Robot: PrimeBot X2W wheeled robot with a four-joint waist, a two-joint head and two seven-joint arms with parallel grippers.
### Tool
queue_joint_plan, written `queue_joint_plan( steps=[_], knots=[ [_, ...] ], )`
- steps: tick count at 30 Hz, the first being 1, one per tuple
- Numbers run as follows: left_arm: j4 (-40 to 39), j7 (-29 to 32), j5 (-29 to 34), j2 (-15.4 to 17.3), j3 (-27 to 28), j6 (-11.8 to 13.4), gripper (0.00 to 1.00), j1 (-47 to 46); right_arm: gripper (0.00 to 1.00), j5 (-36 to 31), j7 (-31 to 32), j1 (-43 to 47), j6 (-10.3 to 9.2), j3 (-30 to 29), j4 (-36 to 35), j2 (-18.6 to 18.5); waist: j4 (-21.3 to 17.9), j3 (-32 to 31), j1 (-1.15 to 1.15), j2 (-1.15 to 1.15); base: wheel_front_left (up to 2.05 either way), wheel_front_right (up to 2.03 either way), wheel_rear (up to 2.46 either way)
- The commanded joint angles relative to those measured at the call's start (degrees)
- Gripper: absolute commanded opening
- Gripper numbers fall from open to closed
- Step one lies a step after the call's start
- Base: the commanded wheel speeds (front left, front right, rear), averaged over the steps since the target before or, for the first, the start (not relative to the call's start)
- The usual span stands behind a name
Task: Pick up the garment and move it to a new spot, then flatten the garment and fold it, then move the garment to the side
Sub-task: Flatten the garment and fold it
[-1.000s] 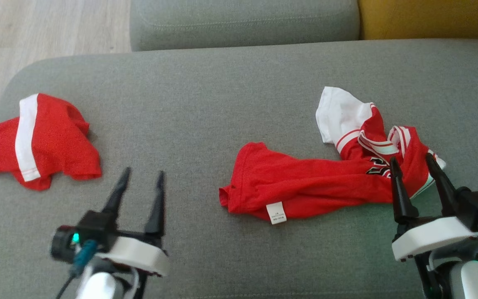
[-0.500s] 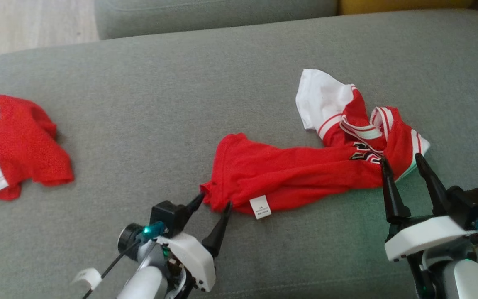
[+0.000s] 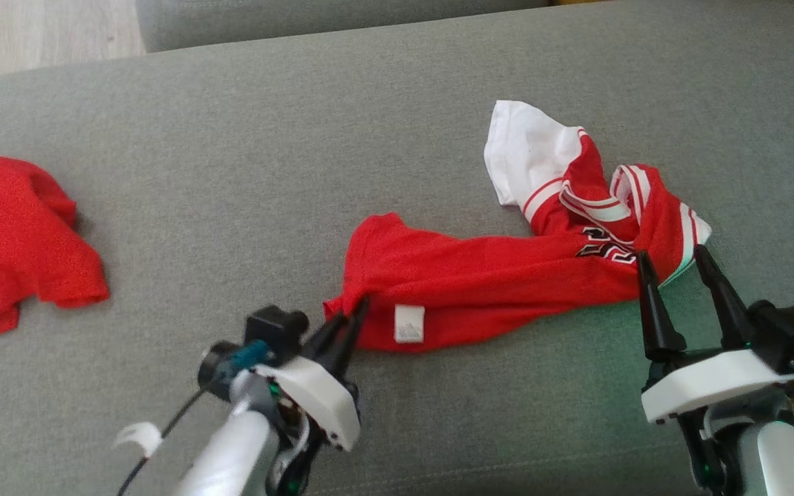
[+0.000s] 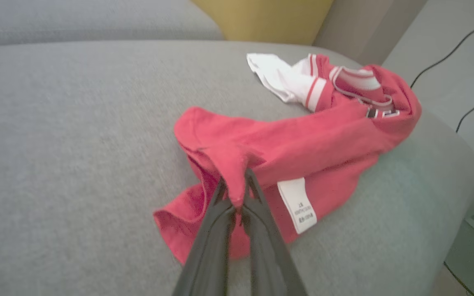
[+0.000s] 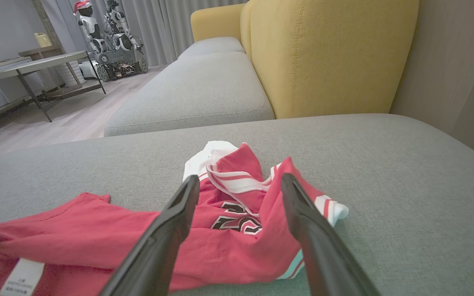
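Note:
The garment [image 3: 493, 275], a red jersey with a white sleeve and striped trim, lies crumpled across the grey sofa cushion [image 3: 231, 172]. My left gripper [image 3: 359, 306] is shut on the garment's left hem corner, and a fold of red cloth stands pinched between its fingertips in the left wrist view [image 4: 235, 181]. A white label [image 4: 298, 205] shows just right of the grip. My right gripper [image 3: 670, 251] is open at the garment's right end, by the collar and black lettering. In the right wrist view it [image 5: 241, 181] frames the garment [image 5: 237, 222] without touching it.
A second red cloth with a white stripe [image 3: 18, 234] lies at the cushion's left edge. Wooden floor [image 3: 38, 27] shows beyond the far left corner. A yellow armchair [image 5: 327, 53] and another grey seat [image 5: 196, 90] stand behind; a table [image 5: 35, 65] farther off.
My left gripper moved right to the garment's hem and closed on it, pinching the corner. The head camera has shifted, sliding the whole scene left. The right gripper stays open.

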Motion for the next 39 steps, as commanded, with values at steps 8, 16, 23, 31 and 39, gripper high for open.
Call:
queue_joint_plan(
  steps=[8, 16, 23, 31, 39],
  knots=[
    [-7.47, -4.06, -1.41, 4.48, 9.73, 5.81, 0.0, -3.01, 1.0, 0.92, -0.35, -2.35, -0.04, 0.48, -0.9, -0.22, 1.36, -0.1, 0.0, 0.0, 0.0, 0.0, 0.0],
    [-8.52, -3.41, -3.37, 7.29, 14.28, 9.33, 0.0, 0.44, 1.0, 0.97, 0.15, -2.51, -0.04, -2.13, 0.14, -0.22, 1.76, 0.04, 0.0, 0.0, 0.0, 0.0, 0.0],
    [-7.16, -2.73, -5.47, 6.57, 14.73, 10.14, 0.99, 4.52, 1.0, 1.21, 0.38, -2.54, -0.04, -2.66, 0.38, -0.22, 2.27, 0.0, 0.0, 0.0, 0.0, 0.0, 0.0],
    [-7.73, -5.63, -4.55, 5.56, 13.93, 10.84, 1.0, 5.52, 1.0, 0.86, 0.77, -2.63, -0.04, -2.21, 0.26, -0.22, 3.77, -1.48, 0.0, 0.0, 0.0, 0.0, 0.0],
    [-13.86, -8.13, -0.39, 5.97, 15.5, 13.01, 1.0, 5.74, 1.0, 0.36, 1.05, -1.67, -0.04, -1.5, -0.26, -0.21, 5.19, -3.74, 0.0, 0.0, 0.0, 0.0, 0.0]
  ],
)
